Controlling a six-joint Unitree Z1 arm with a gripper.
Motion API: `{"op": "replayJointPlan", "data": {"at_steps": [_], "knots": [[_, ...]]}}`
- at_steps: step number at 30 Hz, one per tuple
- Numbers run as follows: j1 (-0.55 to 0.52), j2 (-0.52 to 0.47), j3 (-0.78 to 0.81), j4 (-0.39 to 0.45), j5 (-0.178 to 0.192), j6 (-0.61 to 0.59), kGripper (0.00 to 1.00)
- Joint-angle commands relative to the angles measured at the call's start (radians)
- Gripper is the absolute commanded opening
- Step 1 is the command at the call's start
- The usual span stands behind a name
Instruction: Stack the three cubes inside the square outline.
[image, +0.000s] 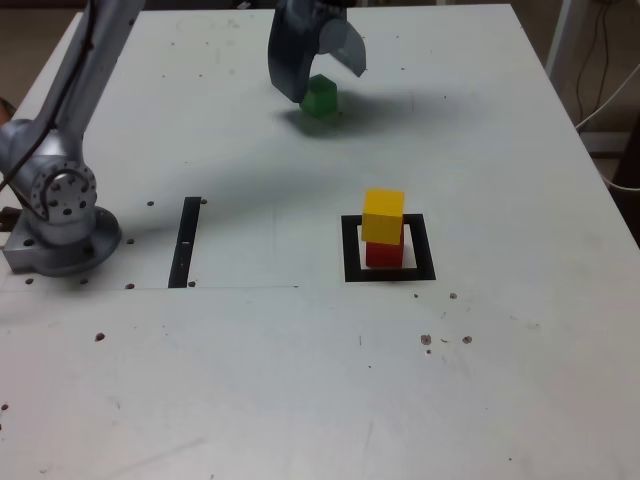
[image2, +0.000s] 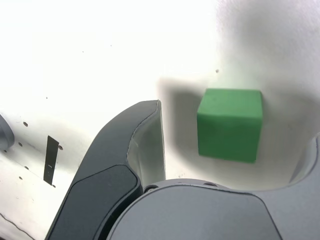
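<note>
The hand hangs spread wide around the green cube, which sits between its fingers, ungrasped.

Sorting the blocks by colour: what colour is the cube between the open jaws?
Green; the wrist view shows it best.

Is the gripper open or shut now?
Open. The gripper has its jaws spread wide on either side of the green cube, which sits on the table untouched.

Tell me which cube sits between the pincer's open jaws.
The green cube, alone on the table; the yellow cube sits stacked on the red cube.
</note>
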Motion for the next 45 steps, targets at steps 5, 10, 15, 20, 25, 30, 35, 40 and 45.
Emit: {"op": "replayJointPlan", "data": {"at_steps": [5,10,15,20,25,30,35,40,45], "knots": [[0.01,0.02,-0.005,0.005,0.003,0.007,0.98],[0.013,0.024,-0.009,0.005,-0.004,0.018,0.98],[0.022,0.034,-0.017,-0.001,-0.009,0.04,0.96],[0.03,0.044,-0.015,-0.036,-0.011,0.067,0.96],[0.035,0.049,-0.017,-0.058,-0.011,0.088,0.95],[0.042,0.055,-0.025,-0.059,-0.011,0.09,0.89],[0.05,0.064,-0.032,-0.058,-0.017,0.089,0.77],[0.052,0.078,-0.032,-0.06,-0.019,0.087,0.62],[0.052,0.084,-0.043,-0.066,-0.006,0.088,0.47]]}}
